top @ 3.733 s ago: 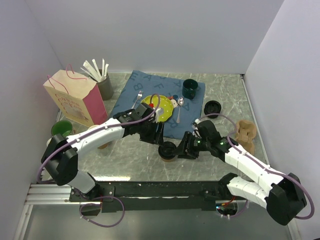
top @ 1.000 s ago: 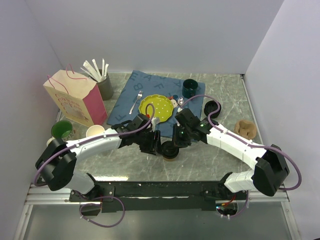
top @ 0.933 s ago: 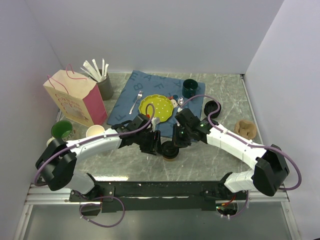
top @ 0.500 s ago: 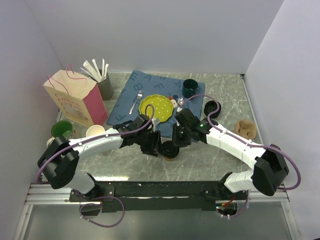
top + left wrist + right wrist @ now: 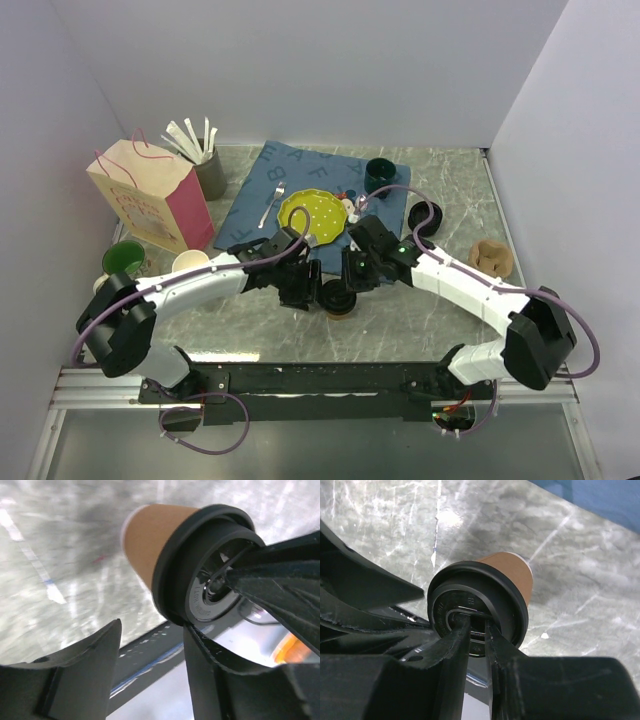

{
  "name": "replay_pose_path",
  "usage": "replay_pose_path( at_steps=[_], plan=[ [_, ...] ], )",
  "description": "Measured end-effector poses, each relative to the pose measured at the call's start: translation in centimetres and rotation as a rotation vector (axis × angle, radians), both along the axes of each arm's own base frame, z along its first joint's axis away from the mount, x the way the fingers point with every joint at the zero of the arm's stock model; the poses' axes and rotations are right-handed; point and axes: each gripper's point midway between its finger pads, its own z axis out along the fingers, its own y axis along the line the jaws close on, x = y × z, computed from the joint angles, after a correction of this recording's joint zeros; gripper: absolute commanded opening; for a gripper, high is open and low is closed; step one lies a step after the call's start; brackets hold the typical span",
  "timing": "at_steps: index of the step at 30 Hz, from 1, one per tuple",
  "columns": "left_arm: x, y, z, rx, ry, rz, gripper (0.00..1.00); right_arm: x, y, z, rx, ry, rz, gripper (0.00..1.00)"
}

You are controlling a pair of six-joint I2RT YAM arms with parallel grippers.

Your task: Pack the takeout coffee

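The takeout coffee stands upright on the marble table near the front centre, a tan paper cup with a black lid. In the left wrist view its lid faces me. My left gripper is open at the cup's left side; one finger touches the lid's rim. My right gripper is above the cup. In the right wrist view its nearly closed fingertips rest on the middle of the lid.
A pink and tan paper bag stands at the left. Beige stacked cups and a green bowl sit near it. A yellow plate and green mug lie on the blue cloth. A spare black lid and brown carrier are at the right.
The right arm swung in from the lower right and now has its fingertips on the lid. Over the last second both grippers and the cup shifted only slightly.
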Motion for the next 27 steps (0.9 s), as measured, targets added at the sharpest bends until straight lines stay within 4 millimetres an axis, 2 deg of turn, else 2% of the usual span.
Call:
replay_pose_path(
  at_steps=[4,9,11,17,21,25,27],
  plan=[
    [0.9,1.2,1.0,0.076,-0.029,0.025,0.61,0.4,0.9,0.1,-0.002,-0.006,0.079,0.26],
    [2.8,1.8,4.2,0.048,-0.091,0.074,0.60,0.1,2.0,0.2,0.025,-0.001,0.182,0.26],
    [3.4,2.2,4.9,0.044,-0.108,0.088,0.60,-0.1,2.2,0.2,0.033,-0.002,0.219,0.27],
    [5.0,3.4,5.0,0.050,-0.134,0.100,0.59,-0.4,2.8,1.0,0.055,-0.018,0.327,0.33],
    [5.7,3.4,5.3,0.026,-0.161,0.075,0.60,0.3,3.8,3.2,0.086,-0.065,0.373,0.42],
    [5.7,2.9,5.2,-0.004,-0.182,0.025,0.60,1.1,4.7,5.4,0.121,-0.115,0.384,0.42],
    [5.4,2.6,4.8,-0.019,-0.180,-0.006,0.60,1.3,4.8,5.9,0.129,-0.118,0.371,0.44]
  ],
)
